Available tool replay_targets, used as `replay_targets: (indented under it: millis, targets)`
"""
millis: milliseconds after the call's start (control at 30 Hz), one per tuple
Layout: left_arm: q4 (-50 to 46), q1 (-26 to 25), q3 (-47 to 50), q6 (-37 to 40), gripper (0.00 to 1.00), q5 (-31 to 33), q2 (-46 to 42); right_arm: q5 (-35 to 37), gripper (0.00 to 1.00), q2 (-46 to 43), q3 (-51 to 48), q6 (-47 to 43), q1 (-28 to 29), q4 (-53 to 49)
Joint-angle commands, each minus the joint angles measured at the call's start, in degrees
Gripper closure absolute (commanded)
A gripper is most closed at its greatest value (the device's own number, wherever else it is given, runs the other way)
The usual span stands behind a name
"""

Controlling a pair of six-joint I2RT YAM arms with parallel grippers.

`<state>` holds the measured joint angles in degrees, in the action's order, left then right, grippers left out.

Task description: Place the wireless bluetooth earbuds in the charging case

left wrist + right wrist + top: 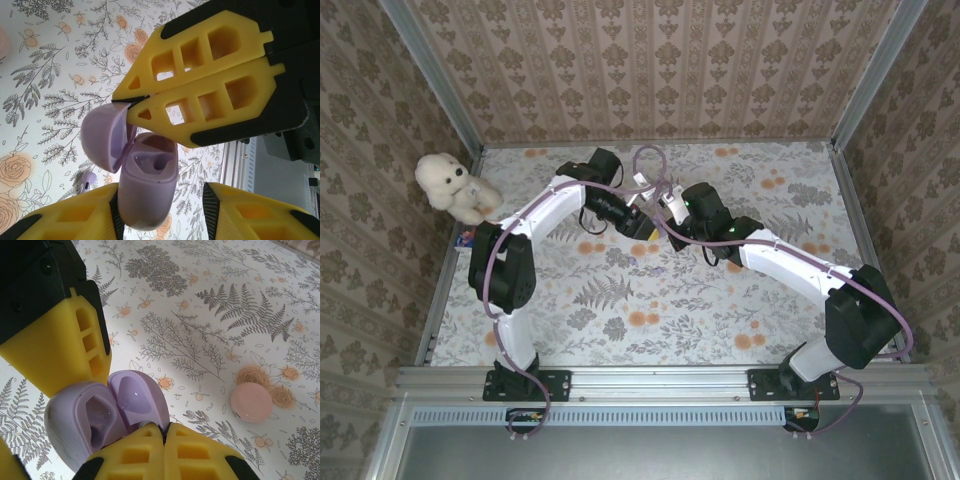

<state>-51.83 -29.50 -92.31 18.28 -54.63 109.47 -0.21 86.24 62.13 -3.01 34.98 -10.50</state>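
**Lilac case open in mid-air between both pincers, lilac bud on the cloth**

In the left wrist view I see the lilac charging case (147, 192) raised off the floral surface (45, 75), between my two pincers. The body's long axis runs roughly top to bottom in that picture, leaning a little. Its open mouth points up toward the right pincer (125, 104), and the hollow inside faces the camera. The lid (102, 137) is swung open to picture-left.

The right pincer is fully closed, its tips nipping the rim of the lid. In the right wrist view the lid's inner dome faces the camera, body to its left.

The left pincer (160, 200) is partly open. The case body sits between its fingers, against the finger at picture-left, and a gap shows between the body and the other finger. I can't call that a grip.

One lilac earbud (89, 180) lies on the surface under the open lid, just beside that same finger. It's too blurred to tell which way it points.

A pale pink round case (251, 401) lies flat and closed on the surface, well apart from the lilac one.

In the top view, a plush bear (450, 185) sits at the far left corner.
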Motion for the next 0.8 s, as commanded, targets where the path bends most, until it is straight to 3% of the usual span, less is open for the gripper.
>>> replay_targets:
  millis: [0, 600, 633, 767]
  targets:
    - [-0.09, -0.21, -1.06, 0.99, 0.55, -3.09, 0.57, -0.07, 1.0, -0.81, -0.34, 0.62, 0.33, 1.07]
    - [4.1, -0.21, 1.43, -1.13, 0.74, -3.66, -0.31, 0.2, 1.0, -1.72, -0.14, 1.24, 0.26, 0.83]
    - [4.49, -0.13, 1.68, -1.21, 0.76, -3.6, -0.5, 0.49, 0.98, -1.99, -0.17, 1.48, 0.29, 0.76]
    - [7.38, 0.69, 3.5, -2.71, 0.85, -3.55, -1.9, 1.64, 0.73, -4.5, -0.96, 3.09, -0.37, 0.68]
